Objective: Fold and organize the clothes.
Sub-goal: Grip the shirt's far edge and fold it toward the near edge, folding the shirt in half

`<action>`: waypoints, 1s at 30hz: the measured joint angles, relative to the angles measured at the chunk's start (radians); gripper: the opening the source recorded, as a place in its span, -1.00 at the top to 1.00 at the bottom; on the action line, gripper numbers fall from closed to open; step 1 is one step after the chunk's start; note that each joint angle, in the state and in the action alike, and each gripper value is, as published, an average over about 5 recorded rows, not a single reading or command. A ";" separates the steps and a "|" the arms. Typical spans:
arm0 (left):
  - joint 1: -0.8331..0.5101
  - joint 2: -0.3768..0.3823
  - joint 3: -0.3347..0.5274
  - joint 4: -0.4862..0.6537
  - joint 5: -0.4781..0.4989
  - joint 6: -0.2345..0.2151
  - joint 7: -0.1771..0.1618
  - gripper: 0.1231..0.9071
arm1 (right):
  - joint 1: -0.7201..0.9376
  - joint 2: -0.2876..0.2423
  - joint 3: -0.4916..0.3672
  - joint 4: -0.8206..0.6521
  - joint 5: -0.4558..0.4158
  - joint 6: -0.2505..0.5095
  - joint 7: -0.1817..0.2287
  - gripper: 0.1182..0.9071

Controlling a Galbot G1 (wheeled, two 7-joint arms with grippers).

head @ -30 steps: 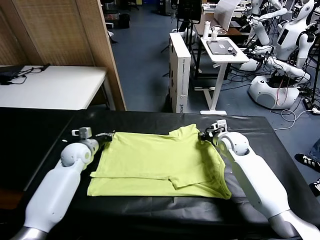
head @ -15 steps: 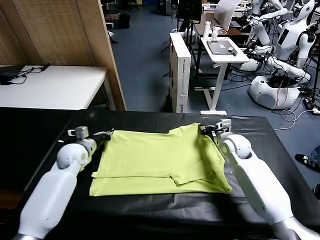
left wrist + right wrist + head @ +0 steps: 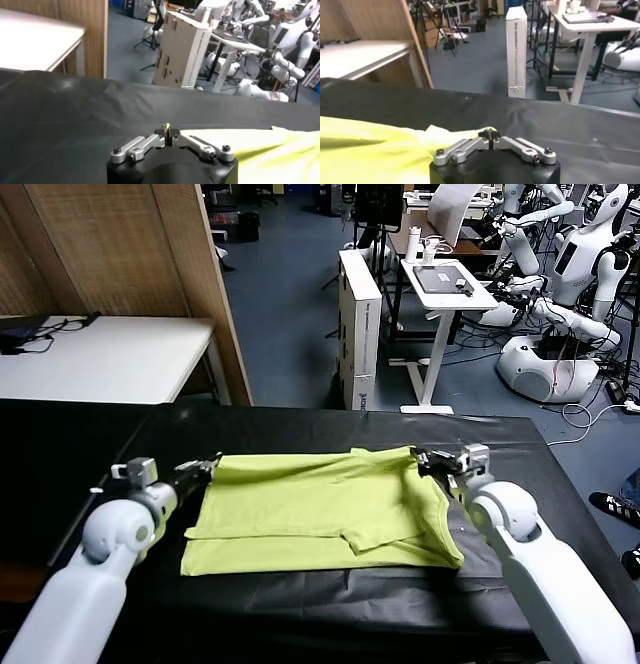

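The lime-green T-shirt [image 3: 320, 509] lies partly folded on the black table cover [image 3: 300, 604]. Its far edge is lifted and stretched between my two grippers. My left gripper [image 3: 208, 466] is shut on the shirt's far left corner; a sliver of green fabric shows between its jaws in the left wrist view [image 3: 167, 131]. My right gripper [image 3: 422, 457] is shut on the far right corner; the shirt [image 3: 380, 150] spreads beside it in the right wrist view, with my right gripper [image 3: 490, 134] pinching its tip.
A white table [image 3: 100, 359] stands beyond the left side. A cardboard box [image 3: 360, 324], a small white desk [image 3: 445, 284] and other parked robots [image 3: 560, 294] stand on the floor behind the table's far edge [image 3: 330, 412].
Both grippers have pulled back toward me with the shirt's far edge, bringing it nearer over the rest of the shirt. The raised right corner now sits higher.
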 joint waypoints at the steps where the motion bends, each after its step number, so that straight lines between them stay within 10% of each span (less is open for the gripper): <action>1: 0.019 -0.001 -0.011 -0.012 0.000 -0.001 -0.001 0.83 | -0.017 -0.005 0.006 0.014 -0.001 0.000 0.001 0.94; 30: 0.320 -0.027 -0.105 -0.195 0.060 0.028 -0.032 0.85 | -0.255 -0.051 0.037 0.196 0.021 -0.138 0.090 0.94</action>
